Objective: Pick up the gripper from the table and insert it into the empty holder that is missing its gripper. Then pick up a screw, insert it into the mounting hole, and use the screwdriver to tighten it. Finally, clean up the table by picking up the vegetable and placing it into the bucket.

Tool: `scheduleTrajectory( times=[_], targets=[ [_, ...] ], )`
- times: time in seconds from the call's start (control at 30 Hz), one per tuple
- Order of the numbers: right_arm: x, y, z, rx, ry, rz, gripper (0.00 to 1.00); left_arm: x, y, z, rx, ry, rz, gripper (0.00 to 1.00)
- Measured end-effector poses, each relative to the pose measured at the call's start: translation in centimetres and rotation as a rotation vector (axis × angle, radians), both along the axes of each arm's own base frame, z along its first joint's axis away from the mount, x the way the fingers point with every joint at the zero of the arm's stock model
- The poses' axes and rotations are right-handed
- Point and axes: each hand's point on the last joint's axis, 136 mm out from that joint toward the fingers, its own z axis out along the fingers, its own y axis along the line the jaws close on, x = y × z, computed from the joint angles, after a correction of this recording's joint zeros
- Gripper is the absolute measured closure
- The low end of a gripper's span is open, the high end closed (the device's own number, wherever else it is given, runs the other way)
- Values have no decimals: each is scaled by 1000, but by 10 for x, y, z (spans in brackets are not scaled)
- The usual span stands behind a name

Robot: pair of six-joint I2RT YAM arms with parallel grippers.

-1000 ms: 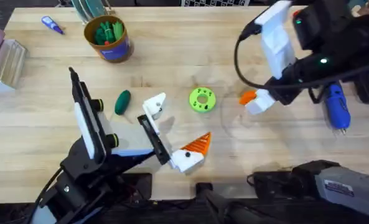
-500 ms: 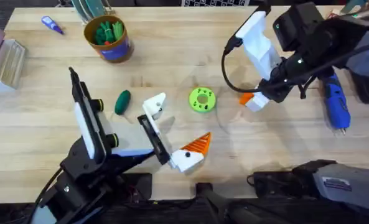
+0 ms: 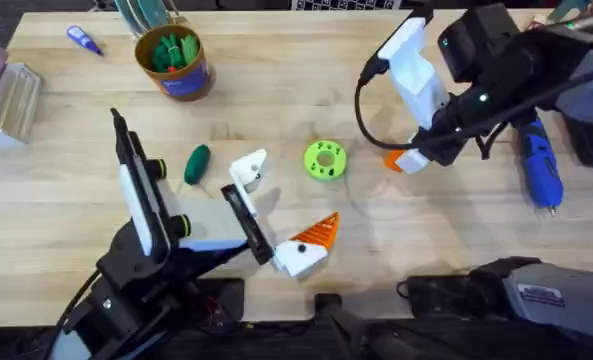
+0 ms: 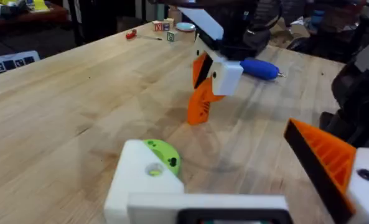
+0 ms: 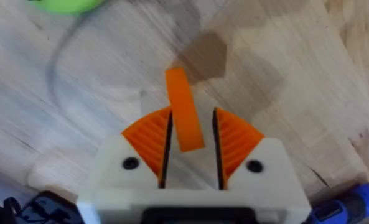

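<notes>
Overhead, you see one bucket [image 3: 179,62] at the table's [image 3: 276,90] far left, green pieces inside; one vegetable [image 3: 196,164] lies on the wood just beside the left gripper [image 3: 276,215]; one screwdriver [image 3: 539,170] lies at the right. Your right gripper [image 5: 188,134] is open around the gripper [image 5: 183,111], its two orange pads not yet pinching it, the gripper still on the wood; your left gripper stands wide open, one side the holder [image 4: 148,180], holding nothing.

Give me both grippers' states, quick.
Left gripper: open, holding nothing.
Right gripper: open around the orange gripper, which is still on the table.
</notes>
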Motion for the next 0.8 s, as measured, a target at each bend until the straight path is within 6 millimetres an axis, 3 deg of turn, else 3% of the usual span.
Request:
scheduleTrajectory(
  times=[0.3, 0.47, 0.8],
  targets=[
    [1, 1, 1, 4, -3, 4, 986, 0, 0, 0, 0, 0, 0, 14],
    [-1, 1, 11, 13, -36, 5, 986, 0, 0, 0, 0, 0, 0, 15],
    [-21, 2, 87, 157, -290, -89, 988, 0, 0, 0, 0, 0, 0, 15]
  ],
)
